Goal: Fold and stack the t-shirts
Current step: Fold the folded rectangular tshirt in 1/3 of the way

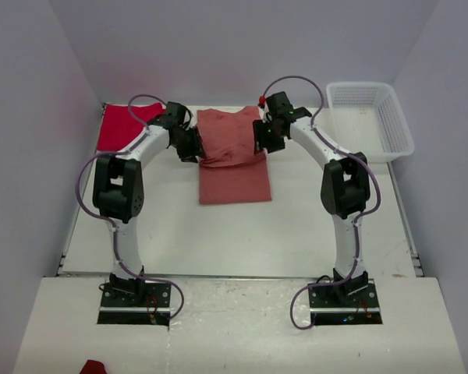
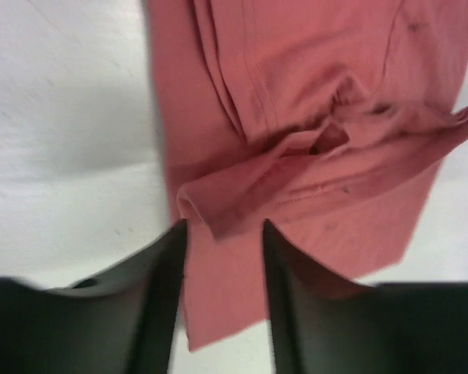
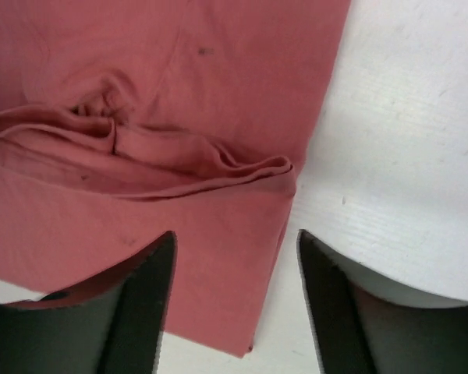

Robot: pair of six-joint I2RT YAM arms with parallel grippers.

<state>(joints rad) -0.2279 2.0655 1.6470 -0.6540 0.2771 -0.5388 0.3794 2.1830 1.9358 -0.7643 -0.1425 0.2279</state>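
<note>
Dark fingers (image 2: 160, 296) of the left gripper (image 2: 224, 230) stand parted, clasping nothing, with a doubled-over corner of the salmon-pink t-shirt (image 1: 232, 175) just ahead of their tips. Over the fold's other end the right gripper (image 3: 235, 238) likewise hangs open and empty. That shirt lies mid-tabletop (image 1: 242, 241) between both arms, a narrow strip folded partway. At the far left the red t-shirt (image 1: 117, 128) lies flat. Both look light and limp, likely to sag and let layers slide, so pinching through all layers at the fold's two outer corners should serve best.
</note>
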